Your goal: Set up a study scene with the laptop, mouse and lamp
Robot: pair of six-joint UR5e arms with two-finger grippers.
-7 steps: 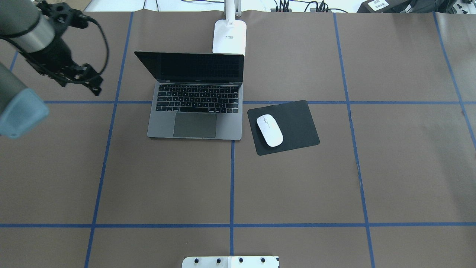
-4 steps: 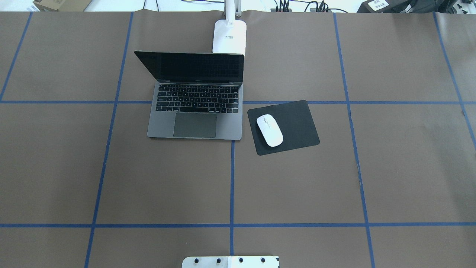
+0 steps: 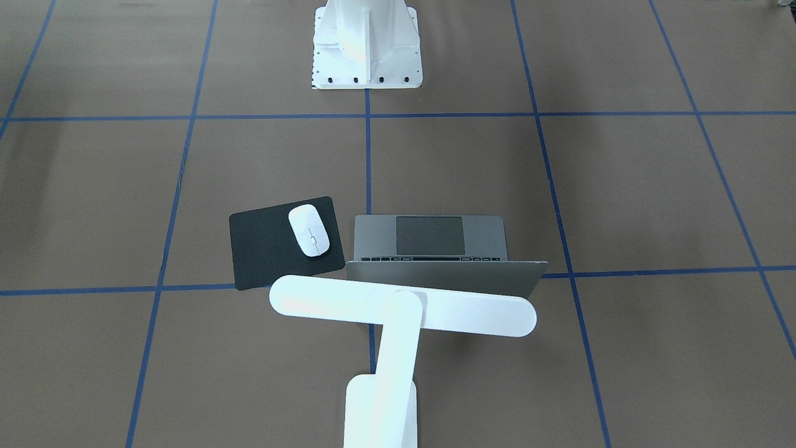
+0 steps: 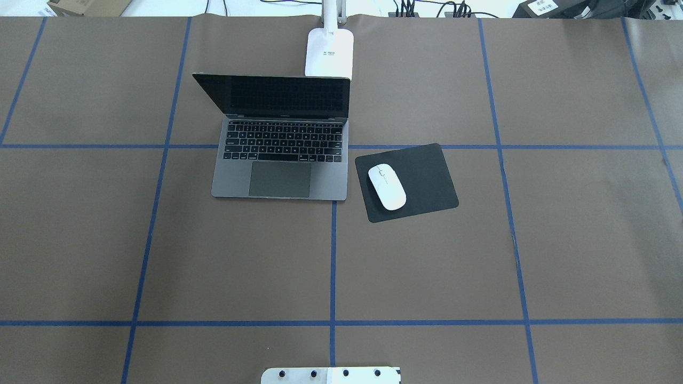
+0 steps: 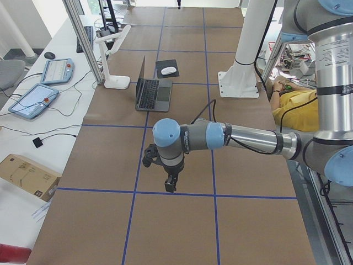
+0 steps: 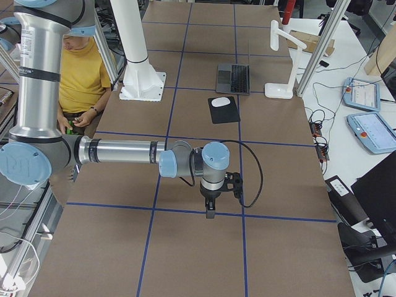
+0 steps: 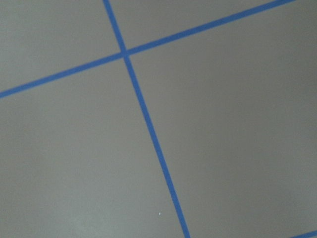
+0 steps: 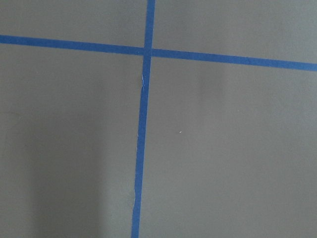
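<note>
The grey laptop [image 4: 280,141] stands open at the table's far middle, its screen dark. The white mouse [image 4: 387,186] lies on a black mat [image 4: 421,178] just right of it. Behind the laptop stands the white lamp [image 4: 329,50], its bar head [image 3: 404,308] level above the lid. My left gripper [image 5: 170,185] hangs over bare table far off to the laptop's left, seen only in the exterior left view. My right gripper [image 6: 210,211] hangs over bare table far off to the right. Both are open. Both wrist views show only brown paper and blue tape.
The robot's white pedestal [image 3: 367,43] stands at the near table edge. A person in a yellow shirt [image 6: 80,68] sits beside the base. Tablets and cables [image 5: 33,99] lie on the side bench past the far edge, next to metal posts [image 5: 83,38].
The left arm, at the overhead view's top left one second ago, has left that view. Laptop, mouse and lamp have not moved.
</note>
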